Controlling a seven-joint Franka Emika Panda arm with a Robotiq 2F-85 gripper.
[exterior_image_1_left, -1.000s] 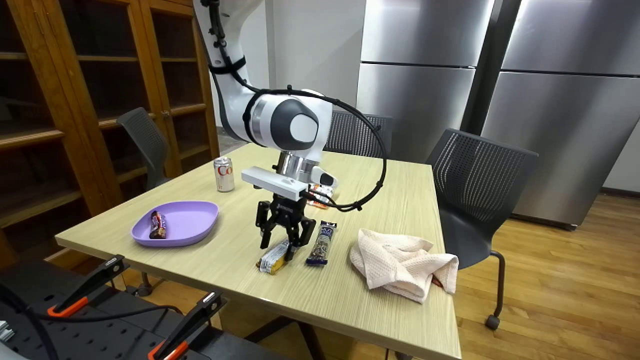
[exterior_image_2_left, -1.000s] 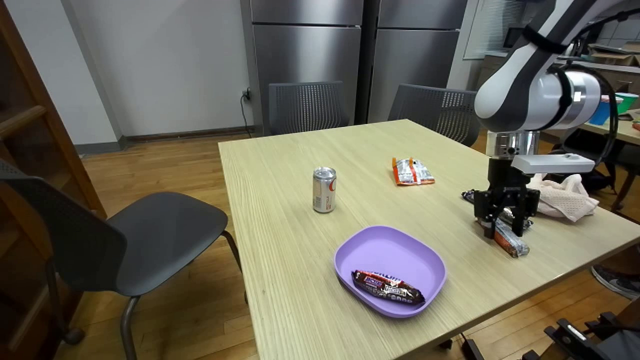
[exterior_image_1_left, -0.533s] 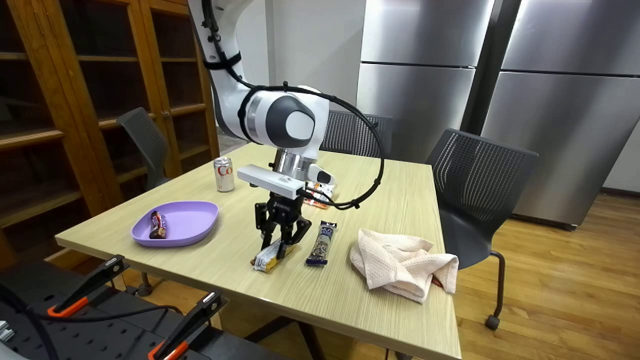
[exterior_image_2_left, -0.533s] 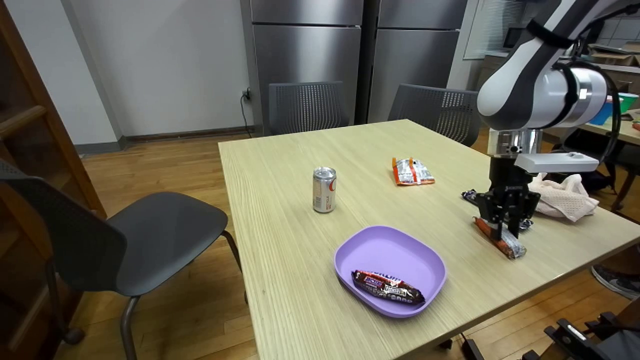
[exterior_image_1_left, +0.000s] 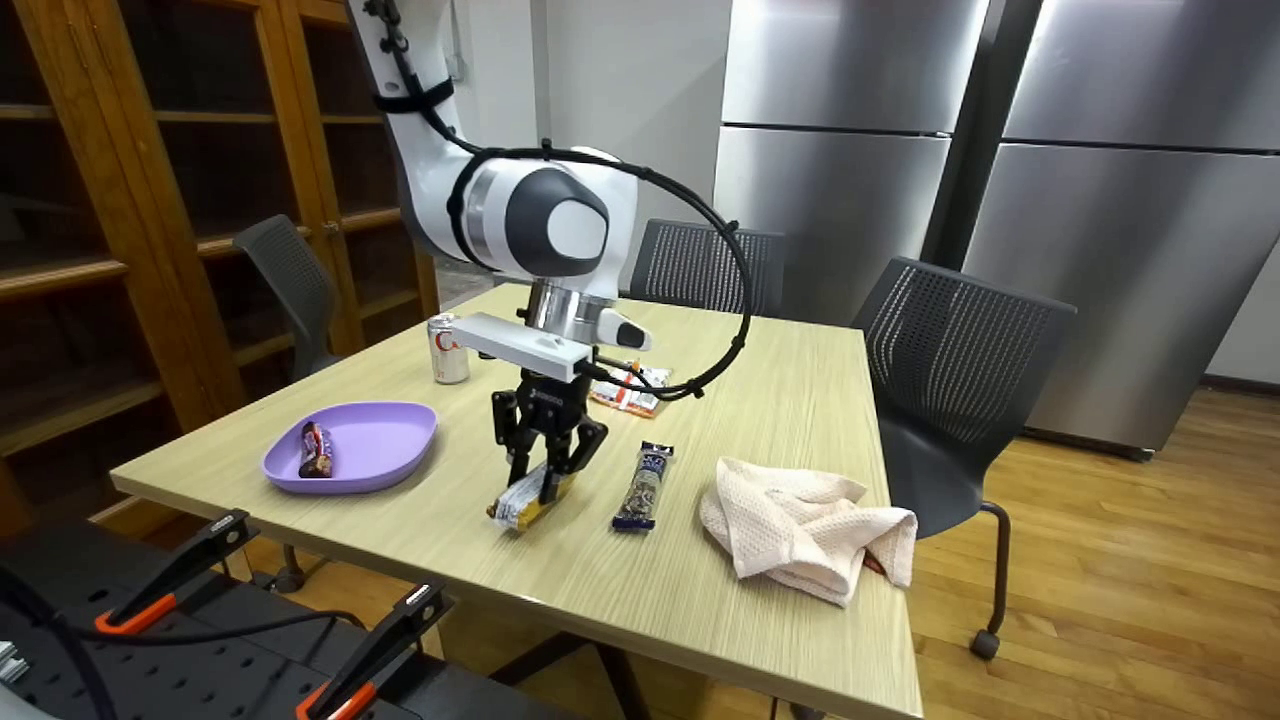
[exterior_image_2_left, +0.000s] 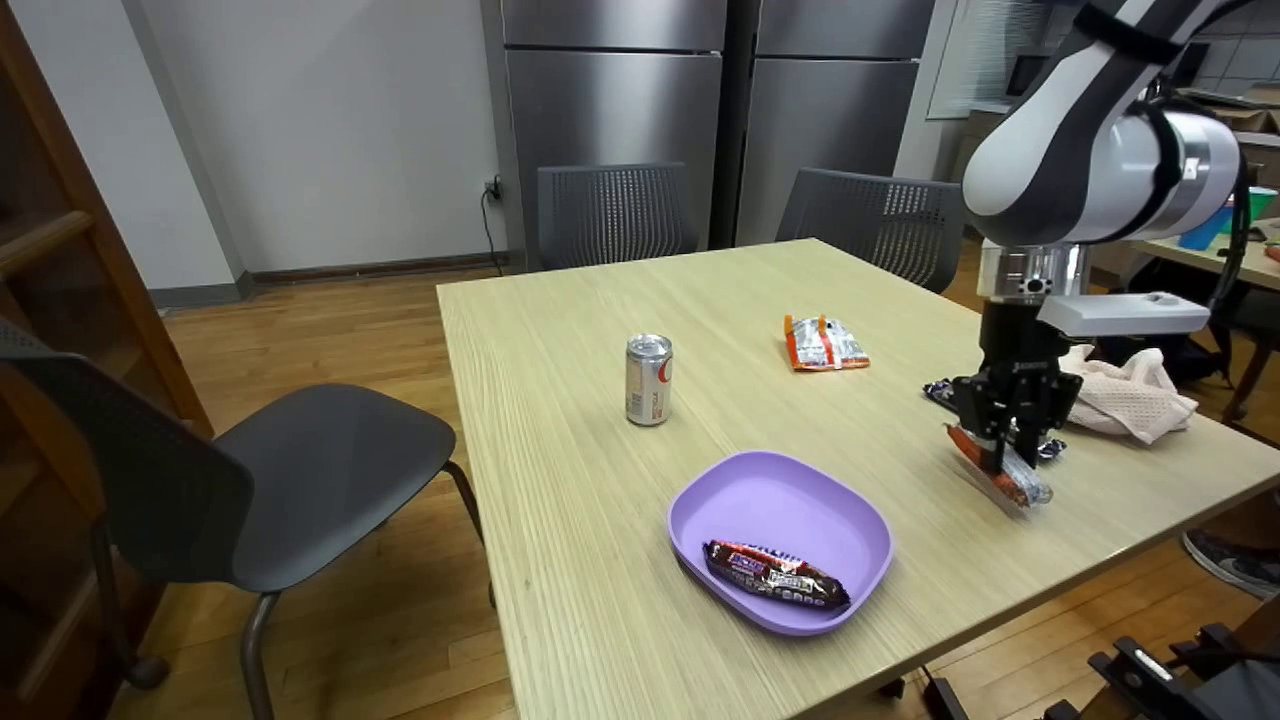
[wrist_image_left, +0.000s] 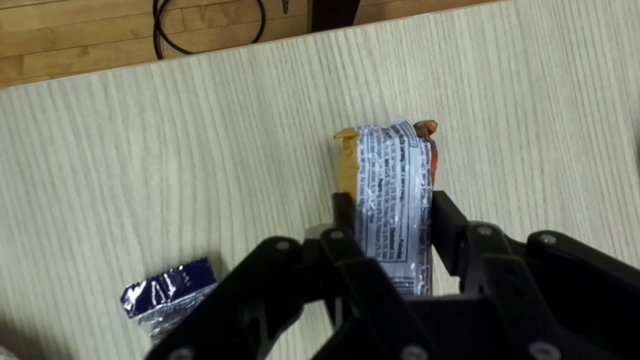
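Observation:
My gripper (wrist_image_left: 392, 220) is shut on a wrapped snack bar, one finger along each long side. The bar (wrist_image_left: 392, 170) shows a silver label with print, a yellow edge and an orange edge. In both exterior views the gripper (exterior_image_1_left: 532, 484) points down, and the bar (exterior_image_2_left: 1026, 482) hangs slightly above the table with a shadow under it. The bar's near end is hidden behind the gripper in the wrist view. Beside it on the table lies a dark-blue wrapped bar (exterior_image_1_left: 642, 490), whose end (wrist_image_left: 172, 290) appears lower left in the wrist view.
A purple plate (exterior_image_2_left: 815, 490) carries a dark brown-wrapped chocolate bar (exterior_image_2_left: 775, 575). A silver can (exterior_image_2_left: 648, 380) stands behind it, and an orange-silver packet (exterior_image_2_left: 826, 345) lies further back. A crumpled pinkish towel (exterior_image_1_left: 800, 530) sits near the table's edge. Chairs (exterior_image_1_left: 955, 400) surround the table.
The jaws have closed from both sides onto the bar. Gripper and bar have since risen a little off the table, shifting slightly left in the exterior view with the towel in front.

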